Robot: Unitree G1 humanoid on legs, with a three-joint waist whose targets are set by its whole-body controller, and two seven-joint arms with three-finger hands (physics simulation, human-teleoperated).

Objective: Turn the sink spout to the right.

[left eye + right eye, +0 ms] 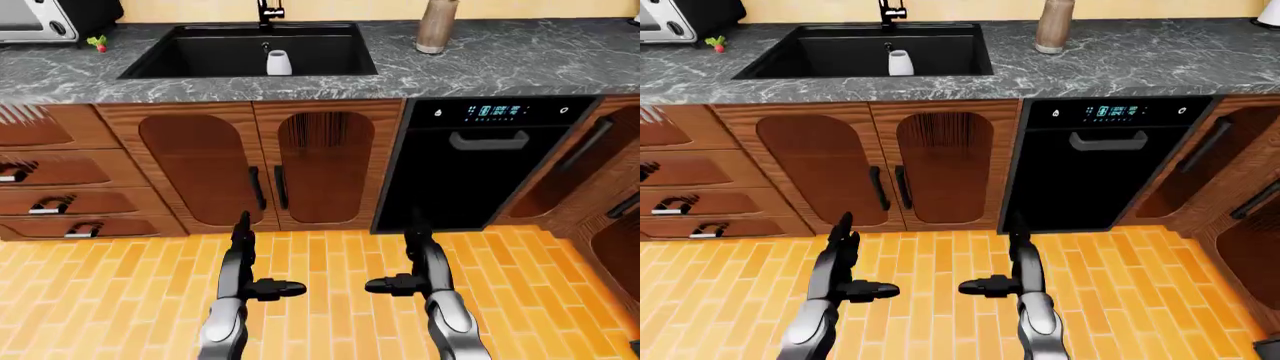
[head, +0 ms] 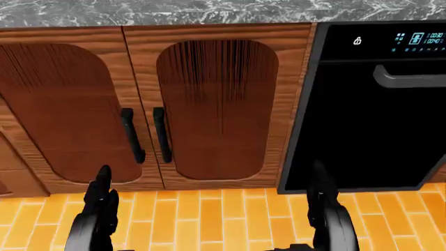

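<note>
Black sink (image 1: 200,56) at upper centre in a grey marble counter (image 1: 520,64), white cup (image 1: 279,63) inside it, faucet base (image 1: 268,11) at top edge, black dishwasher (image 1: 485,161) right of wooden cabinet doors (image 1: 255,165), left hand (image 1: 245,262) and right hand (image 1: 420,262) low over orange brick floor (image 1: 330,300), fingers spread.

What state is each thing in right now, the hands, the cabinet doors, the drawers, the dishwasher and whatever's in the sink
Left hand: open, held low over the floor, holding nothing.
Right hand: open, likewise empty.
Cabinet doors: both closed.
Drawers: closed.
Dishwasher: door shut, display lit.
Sink: holds one white cup, upright.
Sink spout: only its base shows; direction cannot be told.
</note>
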